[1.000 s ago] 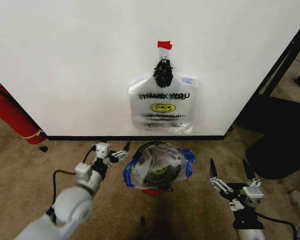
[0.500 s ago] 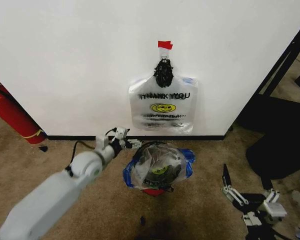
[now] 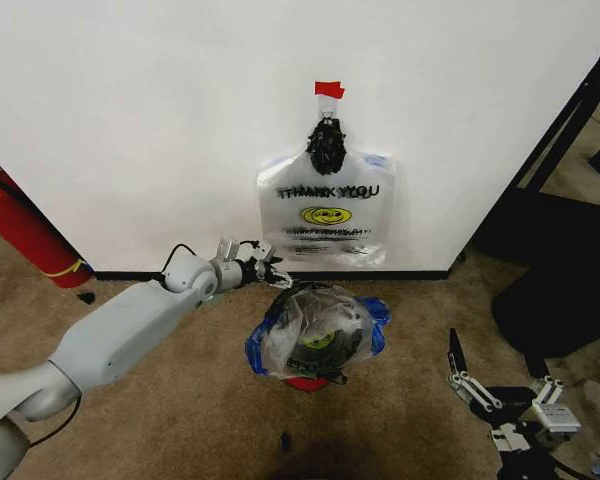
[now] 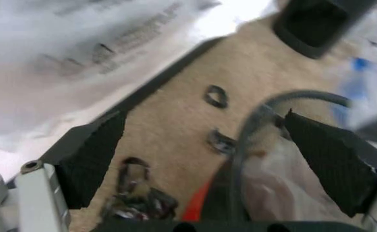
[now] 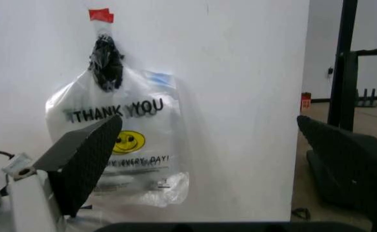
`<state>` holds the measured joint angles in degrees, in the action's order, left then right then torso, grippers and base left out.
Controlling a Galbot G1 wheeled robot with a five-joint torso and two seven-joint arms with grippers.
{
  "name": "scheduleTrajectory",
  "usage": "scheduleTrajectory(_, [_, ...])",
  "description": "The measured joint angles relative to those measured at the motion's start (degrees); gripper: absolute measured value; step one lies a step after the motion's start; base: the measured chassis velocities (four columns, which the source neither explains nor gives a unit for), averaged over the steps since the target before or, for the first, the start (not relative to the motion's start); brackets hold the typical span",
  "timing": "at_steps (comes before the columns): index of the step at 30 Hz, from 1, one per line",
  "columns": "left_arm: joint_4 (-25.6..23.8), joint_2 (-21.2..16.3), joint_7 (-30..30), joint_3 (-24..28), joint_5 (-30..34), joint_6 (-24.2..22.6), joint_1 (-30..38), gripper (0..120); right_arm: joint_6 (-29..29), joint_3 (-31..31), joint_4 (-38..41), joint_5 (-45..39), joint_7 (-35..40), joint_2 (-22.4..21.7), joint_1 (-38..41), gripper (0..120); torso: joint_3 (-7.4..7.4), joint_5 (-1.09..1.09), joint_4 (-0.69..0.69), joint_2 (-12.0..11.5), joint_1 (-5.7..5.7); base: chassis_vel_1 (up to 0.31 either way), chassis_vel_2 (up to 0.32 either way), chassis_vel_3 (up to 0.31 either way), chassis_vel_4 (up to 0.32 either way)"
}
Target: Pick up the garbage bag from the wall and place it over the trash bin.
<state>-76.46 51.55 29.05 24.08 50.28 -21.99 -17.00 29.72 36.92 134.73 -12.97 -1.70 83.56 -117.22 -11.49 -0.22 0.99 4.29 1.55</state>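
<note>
I had the garbage bag [image 3: 316, 335] draped over the trash bin [image 3: 308, 383]; my left hand [image 3: 271, 272], fingers apart, hovered at its rim. Next I judged: seat the edge.

From the head we look down at the wall [image 3: 130, 130]. Left wrist sits close above carpet; right wrist faces the wall [image 5: 240, 96] too.

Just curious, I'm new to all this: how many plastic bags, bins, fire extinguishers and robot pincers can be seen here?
Plastic bags: 2, the garbage bag over the bin, a bunch on the wall
Trash bin: 1
Fire extinguisher: 1
Pincers: 2, left pincer, right pincer
Total: 6
</note>
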Motion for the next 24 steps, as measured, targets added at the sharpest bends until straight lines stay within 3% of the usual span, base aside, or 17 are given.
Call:
scheduleTrajectory(12, [3.26,-0.3,3.88,3.36,-3.23,1.05,2.49,84,-1.03,-0.07,0.75,-0.6,0.23,-0.23,0.82,100,0.0,0.0,0.0,0.0,0.0,0.0,0.0,0.0,0.0])
scheduleTrajectory(24, [2.76,0.59,3.47,6.15,-3.65,1.05,2.74,42,-1.03,-0.05,0.89,-0.05,1.12,0.59,0.67,100,0.0,0.0,0.0,0.01,0.0,0.0,0.0,0.0,0.0])
